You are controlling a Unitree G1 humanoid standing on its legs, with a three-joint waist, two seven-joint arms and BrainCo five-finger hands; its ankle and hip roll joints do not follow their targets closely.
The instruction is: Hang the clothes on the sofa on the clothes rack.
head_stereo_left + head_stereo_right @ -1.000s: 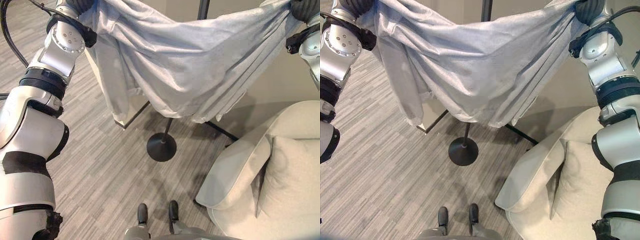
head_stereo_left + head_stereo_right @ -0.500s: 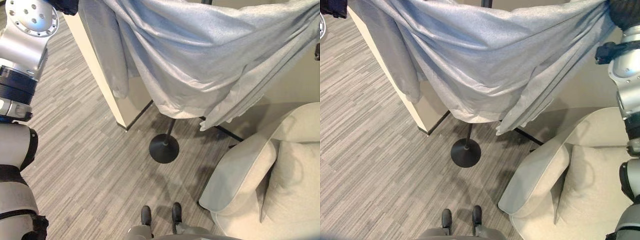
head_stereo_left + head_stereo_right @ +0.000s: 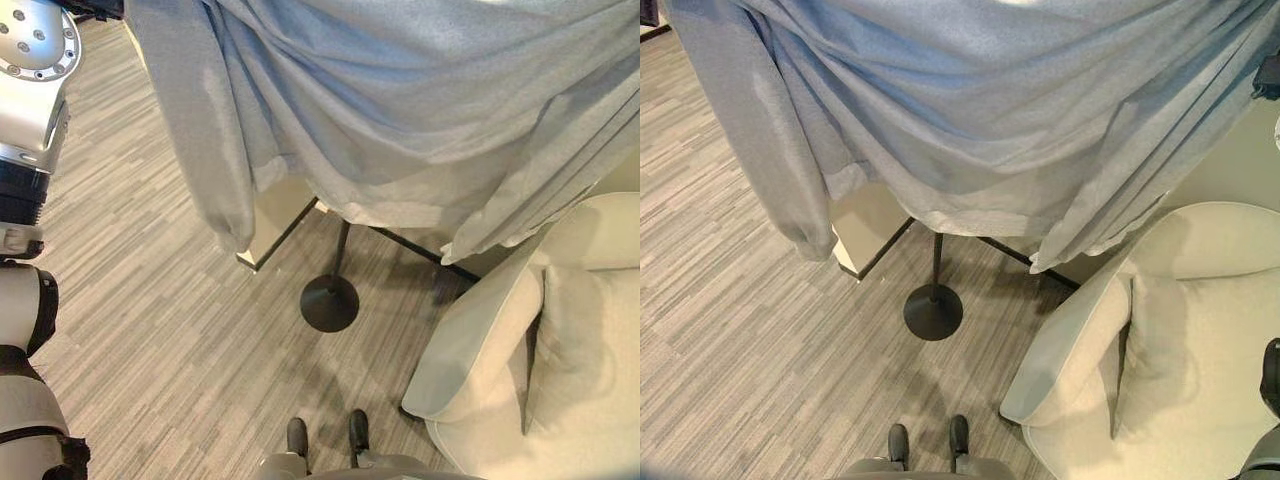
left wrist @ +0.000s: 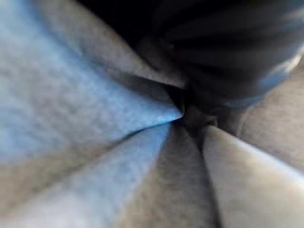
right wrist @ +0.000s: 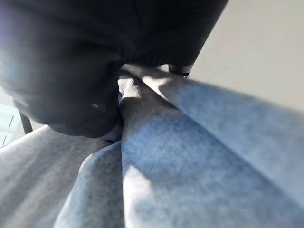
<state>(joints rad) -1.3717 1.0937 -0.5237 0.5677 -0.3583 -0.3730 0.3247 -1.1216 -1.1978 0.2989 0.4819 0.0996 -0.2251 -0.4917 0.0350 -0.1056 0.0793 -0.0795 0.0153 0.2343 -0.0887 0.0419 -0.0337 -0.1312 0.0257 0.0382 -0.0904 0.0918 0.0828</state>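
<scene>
A light grey-blue long-sleeved garment hangs spread wide across the top of the eye views, stretched between my two raised arms. One sleeve dangles at its left. In the left wrist view its folds gather tightly into my left hand under the dark cover. In the right wrist view the cloth bunches the same way into my right hand. The clothes rack's black pole and round base stand on the floor just behind and below the garment's hem; the upper pole is hidden by cloth.
A cream sofa with a cushion takes up the lower right. A beige wall corner with a dark skirting stands behind the sleeve. A thin black bar runs along the floor from the rack toward the sofa. Grey striped carpet lies at the left.
Both arms have lifted the garment higher and closer to the camera, so it now covers the top of the eye views. The hands have left the top of the eye views.
</scene>
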